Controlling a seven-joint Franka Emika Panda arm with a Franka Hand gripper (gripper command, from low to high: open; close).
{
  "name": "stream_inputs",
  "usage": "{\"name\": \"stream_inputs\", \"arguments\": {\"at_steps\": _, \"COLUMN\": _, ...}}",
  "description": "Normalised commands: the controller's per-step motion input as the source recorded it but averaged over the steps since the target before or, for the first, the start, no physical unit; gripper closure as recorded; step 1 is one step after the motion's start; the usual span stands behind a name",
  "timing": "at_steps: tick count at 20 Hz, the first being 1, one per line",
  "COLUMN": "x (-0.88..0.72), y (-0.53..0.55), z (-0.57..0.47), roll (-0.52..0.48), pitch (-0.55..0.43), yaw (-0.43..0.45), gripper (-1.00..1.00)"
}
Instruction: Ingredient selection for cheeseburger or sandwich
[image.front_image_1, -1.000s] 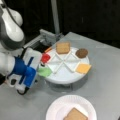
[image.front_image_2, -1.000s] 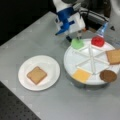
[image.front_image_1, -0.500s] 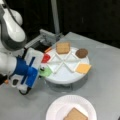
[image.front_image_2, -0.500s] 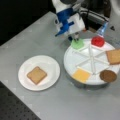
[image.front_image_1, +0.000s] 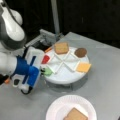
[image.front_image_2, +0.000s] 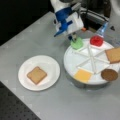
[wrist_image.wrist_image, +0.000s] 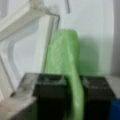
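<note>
Gripper pinches green disc at the divided tray's edge; one toast square on paper plate

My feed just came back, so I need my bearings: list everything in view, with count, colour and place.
Divided tray: one, white, round, on the grey table.
Toast: two, tan; one on the paper plate, one in the tray.
Paper plate: one, white, at a front view's left.
Green disc: one, at the tray's edge, between the tool's fingers.
Red disc: one, in the tray.
Cheese: one, yellow-orange, in the tray.
Patty: one, dark brown, in the tray.
Tool: one, blue and white, shut on the green disc.
</note>
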Motion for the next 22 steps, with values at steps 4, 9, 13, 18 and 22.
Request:
{"name": "stream_inputs", "arguments": {"at_steps": 4, "x": 0.12, "y": -0.17, "z": 0.03, "roll": 0.144, "pitch": 0.061, "yaw": 0.02, "gripper": 1.0}}
{"name": "stream_inputs", "arguments": {"at_steps": 9, "x": 0.13, "y": -0.27, "z": 0.25, "roll": 0.112, "pitch": 0.141, "yaw": 0.039, "gripper": 1.0}}
{"name": "stream_inputs", "arguments": {"at_steps": 13, "x": 0.21, "y": -0.33, "z": 0.38, "roll": 0.069, "pitch": 0.176, "yaw": 0.086, "gripper": 1.0}}
{"name": "stream_inputs", "arguments": {"at_steps": 18, "x": 0.39, "y": -0.41, "z": 0.45, "roll": 0.016, "pitch": 0.178, "yaw": 0.143, "gripper": 1.0}}
{"name": "stream_inputs", "arguments": {"at_steps": 22, "x": 0.59, "y": -0.4, "z": 0.24, "roll": -0.052, "pitch": 0.13, "yaw": 0.298, "gripper": 1.0}}
